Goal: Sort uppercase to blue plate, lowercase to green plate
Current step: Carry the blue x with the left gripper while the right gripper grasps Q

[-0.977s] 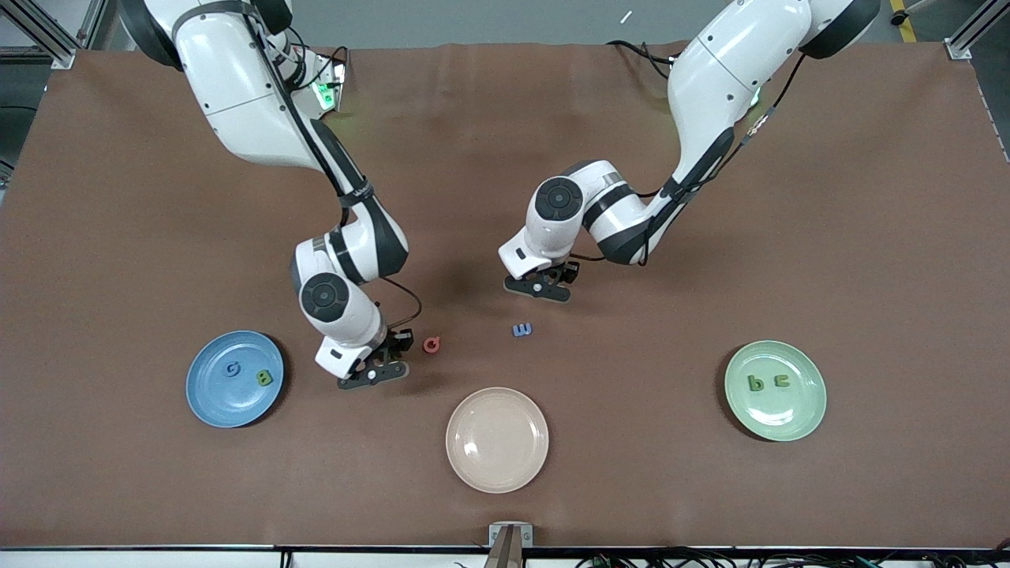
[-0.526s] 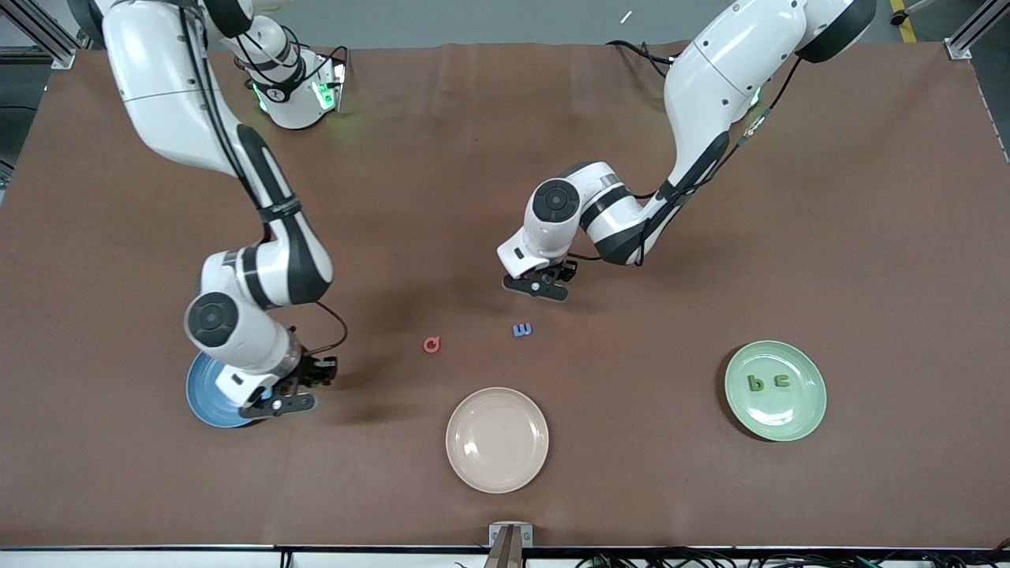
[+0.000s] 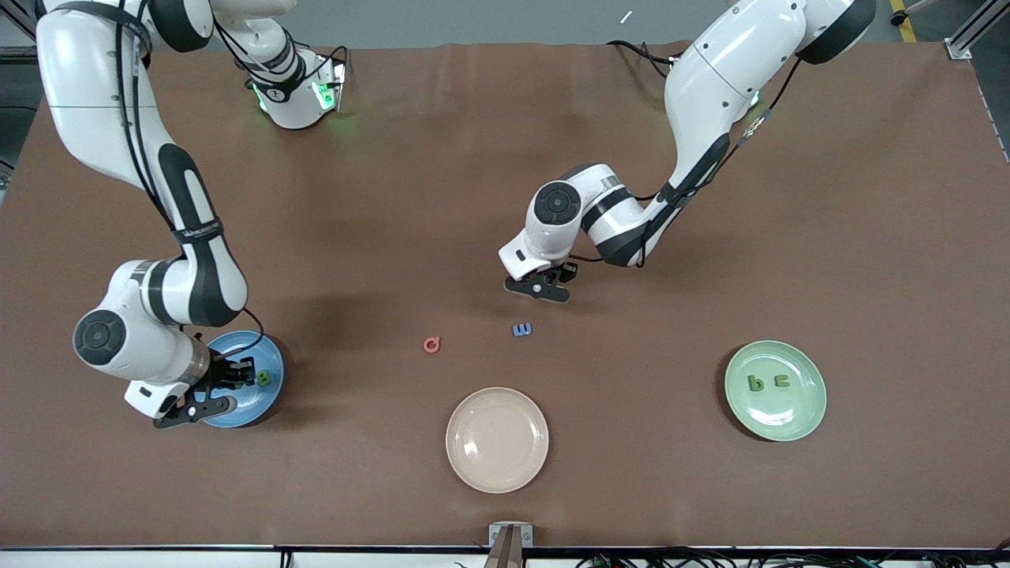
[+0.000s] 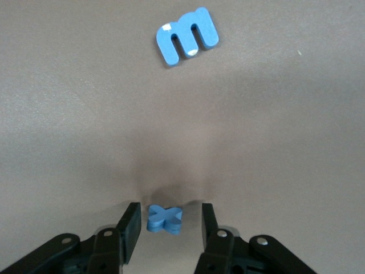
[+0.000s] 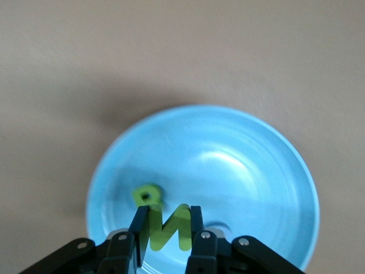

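Observation:
My right gripper (image 3: pixel 207 390) is over the blue plate (image 3: pixel 267 401), shut on the green N (image 5: pixel 167 227) and holding it above the plate (image 5: pixel 239 154). The green B (image 3: pixel 264 378) lies on that plate, also seen in the right wrist view (image 5: pixel 146 195). The blue G is hidden. My left gripper (image 3: pixel 539 285) is open low over the table, its fingers either side of the tiny blue cross piece (image 4: pixel 165 219) without touching it. The blue m (image 3: pixel 521 330) lies nearer the front camera (image 4: pixel 187 35). The red Q (image 3: pixel 432 345) lies on the table. The green plate (image 3: pixel 801 414) holds the green b (image 3: pixel 755 383) and n (image 3: pixel 781 380).
A cream plate (image 3: pixel 497 439) sits near the table's front edge, between the blue and green plates. The brown mat (image 3: pixel 505 158) covers the table.
My right arm has swung from beside the red Q toward the right arm's end of the table and now hangs over the blue plate. My left gripper has barely moved.

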`<state>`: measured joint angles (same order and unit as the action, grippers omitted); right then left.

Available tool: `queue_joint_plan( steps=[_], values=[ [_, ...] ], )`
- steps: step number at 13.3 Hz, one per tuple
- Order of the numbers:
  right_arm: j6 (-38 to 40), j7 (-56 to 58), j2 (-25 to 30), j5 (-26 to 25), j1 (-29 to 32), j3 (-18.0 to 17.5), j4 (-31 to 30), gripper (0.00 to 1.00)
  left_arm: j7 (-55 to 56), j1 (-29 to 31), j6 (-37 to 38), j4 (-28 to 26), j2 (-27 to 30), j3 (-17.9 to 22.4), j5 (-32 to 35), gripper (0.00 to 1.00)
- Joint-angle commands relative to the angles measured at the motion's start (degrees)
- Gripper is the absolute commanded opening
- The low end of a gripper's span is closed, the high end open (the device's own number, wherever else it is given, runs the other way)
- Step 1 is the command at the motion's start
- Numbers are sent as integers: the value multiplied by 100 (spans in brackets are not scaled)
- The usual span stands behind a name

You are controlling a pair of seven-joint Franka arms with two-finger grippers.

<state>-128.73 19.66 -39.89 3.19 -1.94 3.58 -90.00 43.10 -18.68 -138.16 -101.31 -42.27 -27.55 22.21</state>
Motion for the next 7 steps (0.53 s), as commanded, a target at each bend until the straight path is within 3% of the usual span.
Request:
queue_joint_plan(
  steps=[1, 2, 3, 4, 6, 7],
  values=[
    [390, 354, 34, 15, 150, -104, -131, 21, 102, -13, -53, -20, 17, 21, 126, 45],
    [514, 363, 25, 15, 159, -104, -140, 31, 102, -13, -36, -20, 17, 21, 117, 40],
    [524, 363, 7, 24, 177, -112, -167, 49, 102, -4, -36, -20, 17, 21, 126, 32],
    [515, 363, -10, 24, 177, -104, -167, 77, 102, -13, -36, -20, 17, 21, 117, 24],
    [515, 354, -2, 33, 151, -112, -141, 87, 102, 48, 17, -12, 69, 21, 126, 5],
    [498, 345, -2, 50, 124, -138, -97, 88, 102, 83, 17, -20, 96, 30, 126, 0]
  ],
)
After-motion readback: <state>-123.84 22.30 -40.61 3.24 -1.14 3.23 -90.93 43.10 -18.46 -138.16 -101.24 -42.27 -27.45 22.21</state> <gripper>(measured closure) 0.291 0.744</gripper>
